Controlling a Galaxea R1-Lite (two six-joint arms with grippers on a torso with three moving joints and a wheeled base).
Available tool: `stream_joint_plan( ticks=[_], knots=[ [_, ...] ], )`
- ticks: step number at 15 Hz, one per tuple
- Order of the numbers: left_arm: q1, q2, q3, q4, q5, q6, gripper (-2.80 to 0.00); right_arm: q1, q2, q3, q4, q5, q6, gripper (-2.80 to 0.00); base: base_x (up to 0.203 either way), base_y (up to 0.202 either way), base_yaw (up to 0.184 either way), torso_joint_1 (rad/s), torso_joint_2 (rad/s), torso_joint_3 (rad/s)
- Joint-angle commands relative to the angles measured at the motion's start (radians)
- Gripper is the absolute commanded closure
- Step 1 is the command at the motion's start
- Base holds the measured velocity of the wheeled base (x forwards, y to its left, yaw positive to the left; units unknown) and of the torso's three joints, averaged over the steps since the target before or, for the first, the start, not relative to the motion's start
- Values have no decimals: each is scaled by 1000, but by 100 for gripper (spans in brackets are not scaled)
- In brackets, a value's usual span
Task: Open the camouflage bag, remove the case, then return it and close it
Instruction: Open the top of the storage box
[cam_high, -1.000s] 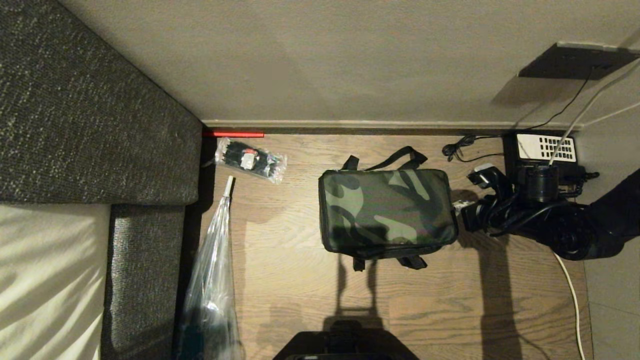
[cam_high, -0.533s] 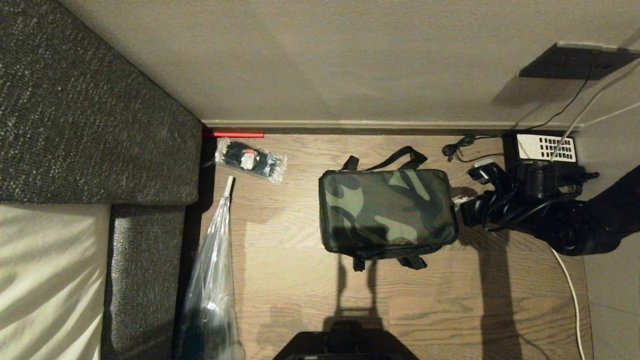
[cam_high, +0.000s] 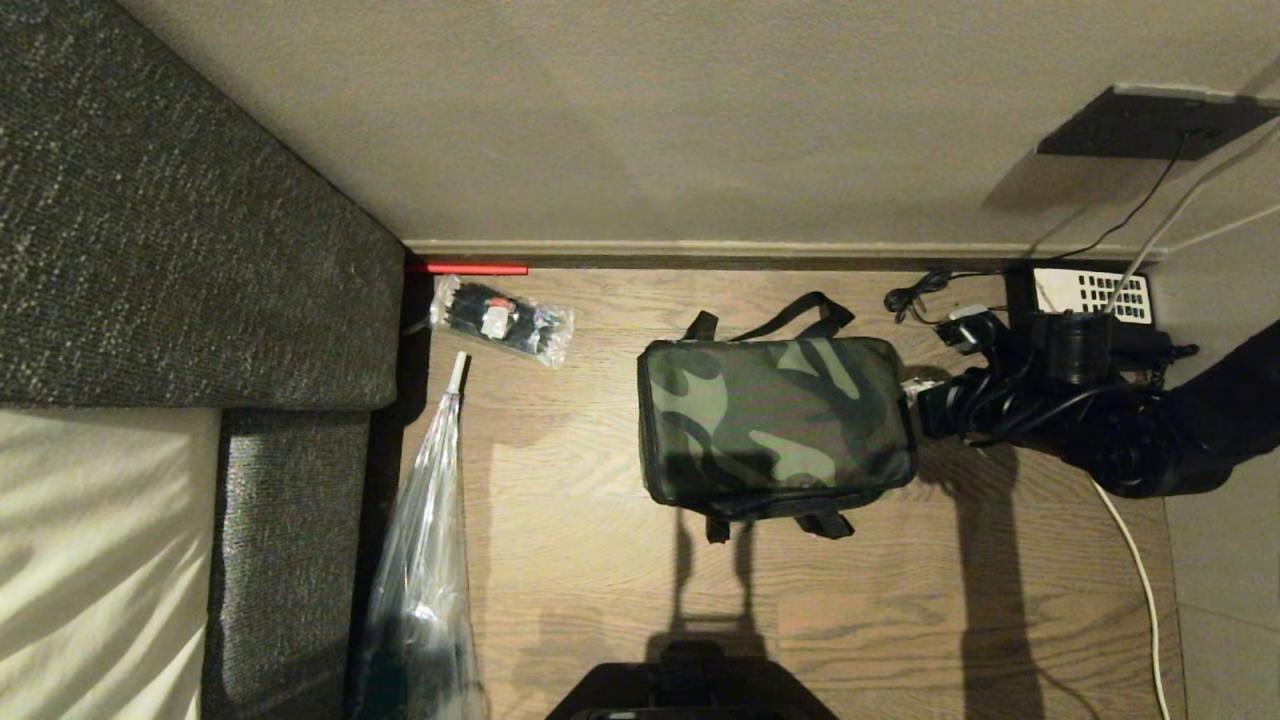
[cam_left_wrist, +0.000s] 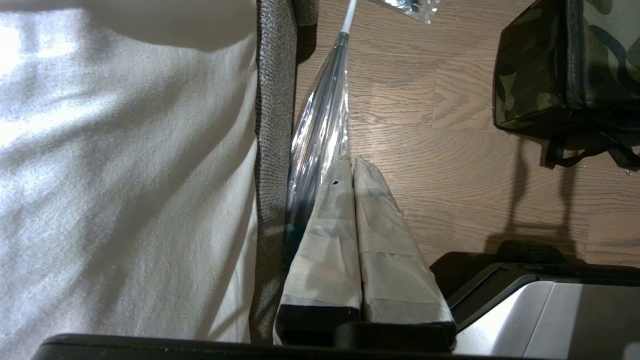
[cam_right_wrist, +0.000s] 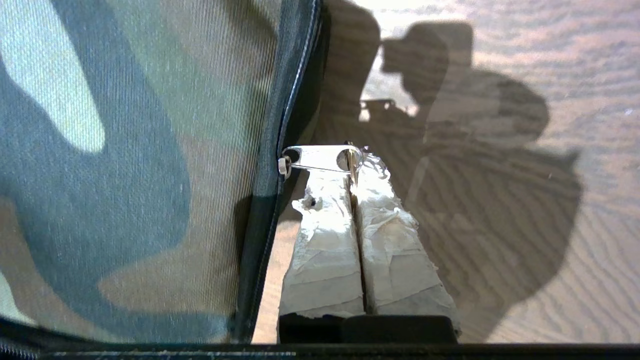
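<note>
The camouflage bag lies lid up on the wooden floor, its black straps sticking out at front and back. Its lid lies flat and shows no red lining. My right gripper is at the bag's right side. In the right wrist view the taped fingers are shut on the metal zipper pull beside the bag's black zipper edging. My left gripper hangs parked and shut over the floor, left of the bag. The case is out of view.
A grey sofa fills the left. Beside it lie a plastic-wrapped umbrella and a clear packet. A black telephone with cables stands by the wall behind my right arm. A white cable runs along the right.
My right arm has shifted a little toward the wall along the bag's right side, still shut on the pull. The bag and the left arm have not moved.
</note>
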Motion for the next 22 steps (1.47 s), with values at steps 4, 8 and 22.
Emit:
stream_joint_plan(
  ticks=[4,8,22],
  knots=[
    [0,0,0,0,-1,-1,0,8,6,-24,-5,1,16,0,0,0,0,0,0,0],
    [0,0,0,0,1,-1,0,11,6,-38,-5,1,33,0,0,0,0,0,0,0],
    [0,0,0,0,-1,-1,0,11,-5,-32,-3,-7,40,0,0,0,0,0,0,0]
  ],
)
